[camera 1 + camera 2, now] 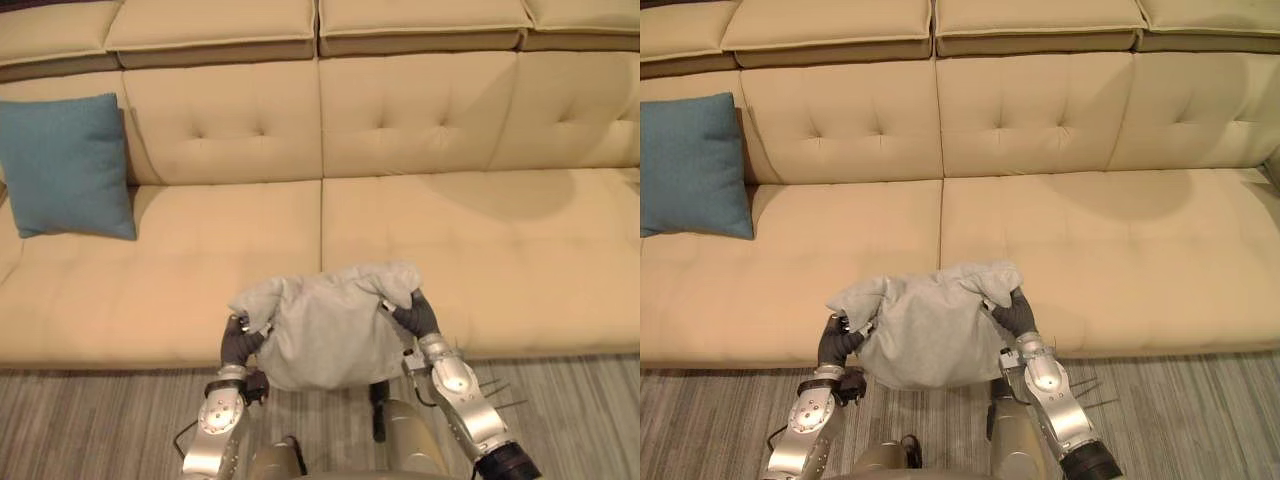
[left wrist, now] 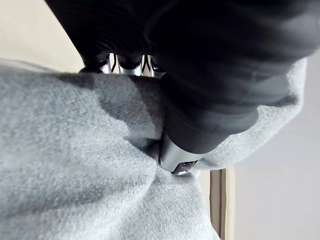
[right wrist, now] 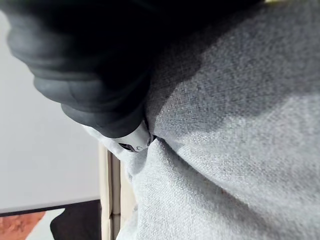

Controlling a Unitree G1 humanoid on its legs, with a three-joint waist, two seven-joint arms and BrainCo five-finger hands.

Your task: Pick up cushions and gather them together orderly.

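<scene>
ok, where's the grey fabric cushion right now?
Low centre in the eye views: the grey fabric cushion is gripped between left hand and right hand over the beige sofa's front edge, far right of the blue square cushion.

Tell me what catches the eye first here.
A grey cushion is held up at the front edge of the beige sofa, in the lower middle. Its top corners are bunched in the left robot hand and the right robot hand. A blue cushion leans upright against the backrest at the sofa's far left, well apart from the grey one.
</scene>
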